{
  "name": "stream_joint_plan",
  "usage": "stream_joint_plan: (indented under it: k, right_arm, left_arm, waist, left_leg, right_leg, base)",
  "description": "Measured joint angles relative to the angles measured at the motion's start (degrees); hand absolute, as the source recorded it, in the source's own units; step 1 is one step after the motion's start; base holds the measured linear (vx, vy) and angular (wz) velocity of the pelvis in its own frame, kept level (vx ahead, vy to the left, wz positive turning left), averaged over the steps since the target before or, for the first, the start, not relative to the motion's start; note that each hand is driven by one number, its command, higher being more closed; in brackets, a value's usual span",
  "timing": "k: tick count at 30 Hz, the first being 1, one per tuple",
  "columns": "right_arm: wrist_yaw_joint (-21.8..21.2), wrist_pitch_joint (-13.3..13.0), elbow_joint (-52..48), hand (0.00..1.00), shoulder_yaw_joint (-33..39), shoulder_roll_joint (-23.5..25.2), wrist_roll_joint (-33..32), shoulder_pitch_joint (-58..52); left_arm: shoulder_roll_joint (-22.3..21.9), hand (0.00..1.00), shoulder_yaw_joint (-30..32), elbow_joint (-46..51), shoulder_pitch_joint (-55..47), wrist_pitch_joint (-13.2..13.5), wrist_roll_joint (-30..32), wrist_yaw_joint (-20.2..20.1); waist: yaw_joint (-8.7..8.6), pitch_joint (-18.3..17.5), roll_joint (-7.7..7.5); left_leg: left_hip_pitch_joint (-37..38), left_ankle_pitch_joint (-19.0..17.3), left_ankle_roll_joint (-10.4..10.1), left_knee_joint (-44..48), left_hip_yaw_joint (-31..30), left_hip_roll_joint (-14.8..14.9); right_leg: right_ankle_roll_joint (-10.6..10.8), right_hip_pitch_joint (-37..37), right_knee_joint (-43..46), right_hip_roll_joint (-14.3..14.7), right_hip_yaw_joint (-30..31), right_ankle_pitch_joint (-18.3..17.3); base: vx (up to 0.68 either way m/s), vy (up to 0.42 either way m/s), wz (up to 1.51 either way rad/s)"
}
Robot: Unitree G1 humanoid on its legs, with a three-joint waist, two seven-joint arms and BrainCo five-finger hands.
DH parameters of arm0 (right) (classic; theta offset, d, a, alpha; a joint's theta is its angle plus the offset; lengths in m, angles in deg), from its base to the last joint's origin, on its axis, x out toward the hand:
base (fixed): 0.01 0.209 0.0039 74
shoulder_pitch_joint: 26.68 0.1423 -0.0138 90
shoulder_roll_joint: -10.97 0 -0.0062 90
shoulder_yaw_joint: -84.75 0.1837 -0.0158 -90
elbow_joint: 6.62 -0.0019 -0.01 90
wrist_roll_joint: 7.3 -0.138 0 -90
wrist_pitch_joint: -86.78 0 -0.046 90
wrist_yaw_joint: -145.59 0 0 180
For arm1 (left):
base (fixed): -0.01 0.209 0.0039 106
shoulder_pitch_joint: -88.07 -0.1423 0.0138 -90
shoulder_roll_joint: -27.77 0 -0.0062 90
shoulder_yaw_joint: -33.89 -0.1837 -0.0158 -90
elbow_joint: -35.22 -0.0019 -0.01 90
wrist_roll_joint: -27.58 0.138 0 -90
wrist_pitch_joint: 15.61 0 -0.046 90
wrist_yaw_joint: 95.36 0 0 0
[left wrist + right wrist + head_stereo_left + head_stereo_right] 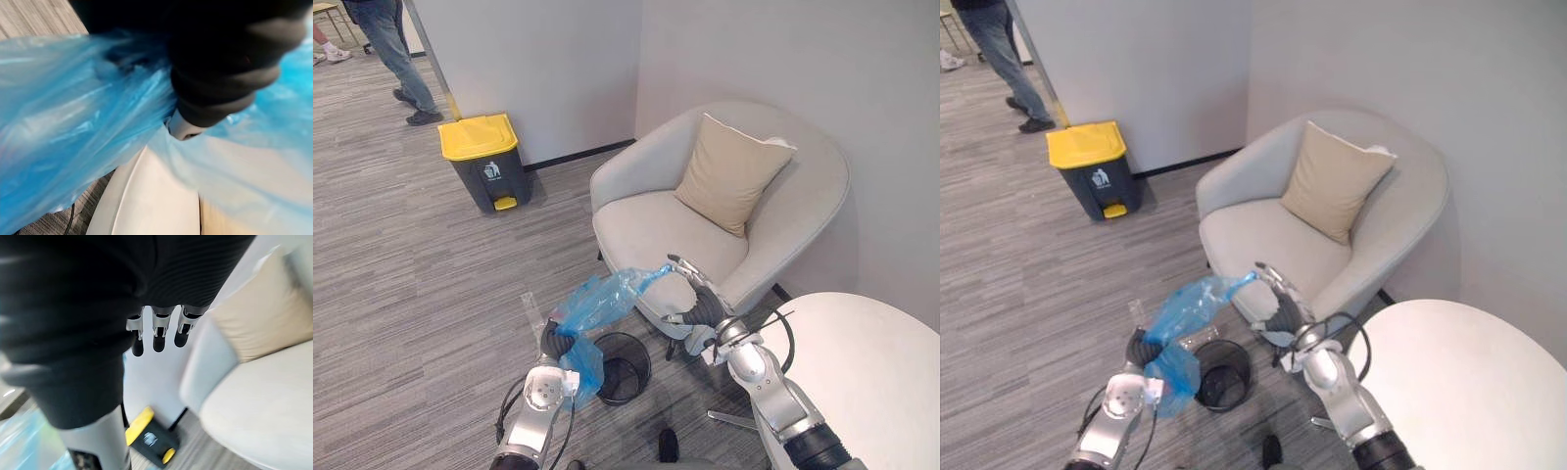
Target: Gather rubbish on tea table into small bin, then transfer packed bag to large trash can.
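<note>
Inspecting the thin, crinkled translucent blue plastic bag (597, 305), I found it stretched between my hands above the small round black mesh bin (625, 370) on the grey striped carpet (411, 274). My left hand (554, 343) was buried in its folds, its fingers closed on the film. My right hand (697, 305) had its fingers nearly straight, touching the bag's corner. The rounded grey upholstered armchair (656, 230) stood just behind. The dark yellow-lidded pedal can (481, 162) stood well apart.

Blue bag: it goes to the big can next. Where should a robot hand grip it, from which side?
Likely the narrow end of the blue bag, toward the armchair, from above: film bunches to a strand there; the fuller part sags by the small bin.
</note>
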Motion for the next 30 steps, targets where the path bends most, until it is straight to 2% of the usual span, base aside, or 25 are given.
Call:
stream_joint_plan:
  k: [2,7,13,21,26,30]
  right_arm:
    - [0.24,0.4,3.15,0.0,2.44,2.18,-0.73,-1.3]
    - [0.47,3.07,16.55,0.0,9.41,7.56,-8.76,-2.81]
    - [0.57,5.64,26.97,0.0,15.79,10.3,-13.28,-4.58]
    - [1.65,7.22,36.13,0.0,21.38,12.72,-19.5,-6.58]
    - [2.17,7.64,38.52,0.0,22.57,12.87,-20.56,-7.43]
    - [2.55,7.64,39.47,0.0,22.9,14.16,-22.03,-6.14]
  left_arm:
    - [-0.31,1.0,1.61,-1.85,-0.23,-0.1,-0.49,0.08]
    - [-0.97,1.0,6.8,-7.37,-1.89,-0.86,-3.47,0.11]
    - [-3.43,1.0,12.99,-14.33,-4.34,-1.43,-7.22,-0.35]
    - [-5.55,1.0,17.75,-22.16,-5.13,-2.77,-10.05,-0.81]
    - [-7.44,1.0,17.76,-24.4,-5.6,-3.09,-10.08,-1.41]
    - [-8.43,1.0,17.74,-24.95,-5.08,-3.09,-10.13,-1.51]
  waist:
    - [0.06,-0.03,0.27]
    - [0.38,-0.01,0.66]
    - [1.14,0.38,1.31]
    - [1.77,0.36,1.5]
    - [2.98,0.43,1.54]
    - [3.49,1.82,1.25]
  left_leg:
    - [-0.13,0.03,0.06,0.04,-0.03,-0.07]
    - [-0.46,-0.1,0.02,0.55,-0.07,0.09]
    - [1.4,-0.98,-0.21,1.07,-0.44,0.29]
    - [2.38,-1.7,-0.3,1.76,-1.3,0.77]
    - [3.24,-2.77,-0.54,2.95,-0.27,1.08]
    - [2.37,-4.54,-0.49,6.37,1.16,1.51]
  right_leg:
    - [-0.01,0.05,-0.34,-0.03,-0.09,0.01]
    - [-0.05,0.29,-1.09,0.06,-0.52,0.05]
    - [0.01,2.92,-1.72,-0.02,-1.51,-0.22]
    - [0.07,4.75,-1.56,-0.34,-2.99,-1.75]
    - [-0.18,5.85,-1.07,-0.37,-2.96,-1.89]
    - [-0.05,4.42,1.51,-0.43,-1.62,-2.51]
  base:
    - [0.0,0.0,0.0]
    - [0.02,-0.012,0.0]
    - [0.01,-0.006,0.02]
    - [-0.02,-0.01,0.06]
    - [0.0,0.006,-0.03]
    - [-0.01,0.021,-0.2]
